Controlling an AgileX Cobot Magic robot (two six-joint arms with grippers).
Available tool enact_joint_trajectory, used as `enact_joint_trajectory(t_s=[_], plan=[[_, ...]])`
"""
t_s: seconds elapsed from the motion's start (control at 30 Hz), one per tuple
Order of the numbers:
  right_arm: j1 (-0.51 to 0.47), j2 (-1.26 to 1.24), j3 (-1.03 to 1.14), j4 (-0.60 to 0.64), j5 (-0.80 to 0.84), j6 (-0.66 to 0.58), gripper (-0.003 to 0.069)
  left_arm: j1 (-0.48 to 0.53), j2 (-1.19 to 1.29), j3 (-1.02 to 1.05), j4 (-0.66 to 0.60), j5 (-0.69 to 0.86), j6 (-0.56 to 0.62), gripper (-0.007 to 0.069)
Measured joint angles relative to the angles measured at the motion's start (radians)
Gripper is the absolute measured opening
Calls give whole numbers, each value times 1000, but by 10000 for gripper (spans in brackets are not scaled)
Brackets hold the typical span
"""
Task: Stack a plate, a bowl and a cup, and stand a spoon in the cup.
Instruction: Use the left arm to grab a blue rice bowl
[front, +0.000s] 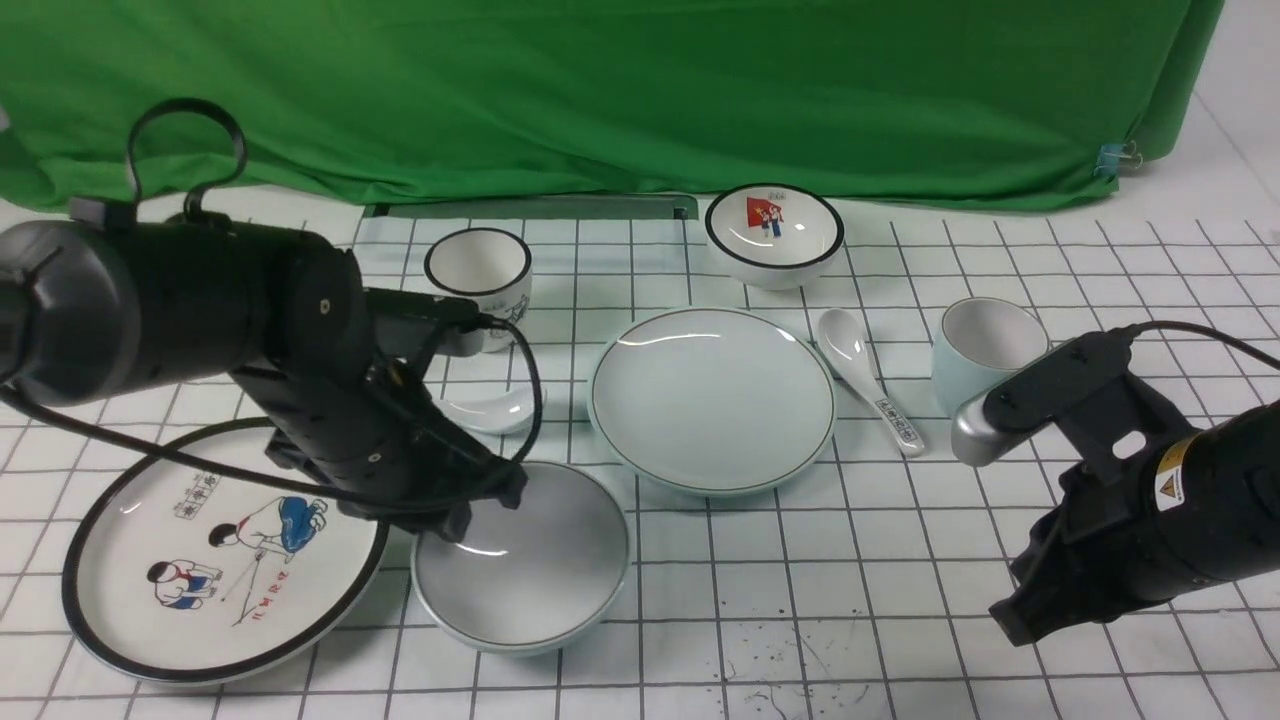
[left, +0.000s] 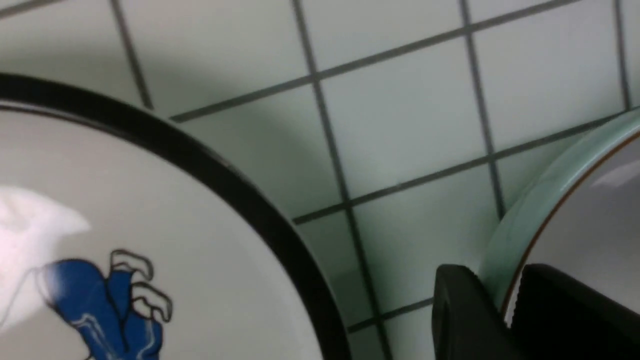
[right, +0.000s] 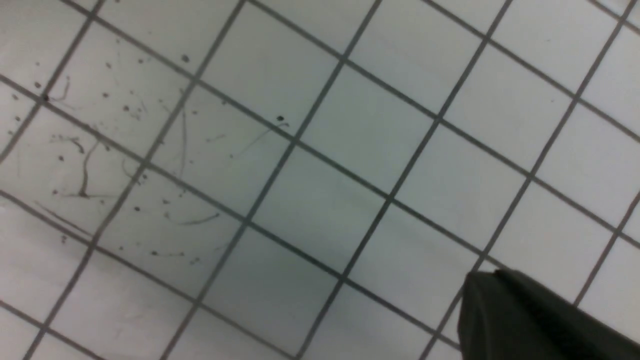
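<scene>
The plain plate (front: 712, 400) lies at the table's middle. The plain grey-white bowl (front: 525, 560) sits in front of it, to the left. My left gripper (front: 455, 520) is closing on the bowl's left rim. In the left wrist view the gripper (left: 507, 300) has one finger outside and one inside the bowl's rim (left: 530, 220). The pale blue cup (front: 985, 350) stands upright at the right. The plain white spoon (front: 490, 412) lies behind my left arm, partly hidden. My right gripper (front: 1020, 615) is shut and empty, low over bare table in the right wrist view (right: 480, 290).
A black-rimmed cartoon plate (front: 220, 570) lies at the front left, close beside the bowl; it also shows in the left wrist view (left: 150, 210). A bicycle cup (front: 478, 270) and a picture bowl (front: 775, 232) stand at the back. A printed spoon (front: 865, 375) lies between plate and cup.
</scene>
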Motion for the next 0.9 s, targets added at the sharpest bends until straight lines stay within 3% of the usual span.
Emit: enact_joint_trajectory(t_s=[0.2, 0.23, 0.33, 0.4, 0.5, 0.73, 0.9], plan=[[0, 0, 0, 2, 0, 0, 14, 0, 0, 0, -15, -45, 35, 221], [0, 0, 0, 2, -1, 0, 14, 0, 0, 0, -16, -45, 61, 291], [0, 0, 0, 2, -1, 0, 14, 0, 0, 0, -16, -44, 96, 363], [0, 0, 0, 2, -1, 0, 14, 0, 0, 0, -17, -42, 119, 372], [0, 0, 0, 3, -1, 0, 14, 0, 1, 0, -21, -38, 143, 317], [0, 0, 0, 21, 0, 0, 14, 0, 50, 0, -39, -40, 149, 97], [0, 0, 0, 23, 0, -2, 18, -6, 43, -46, -61, -14, 152, 10]])
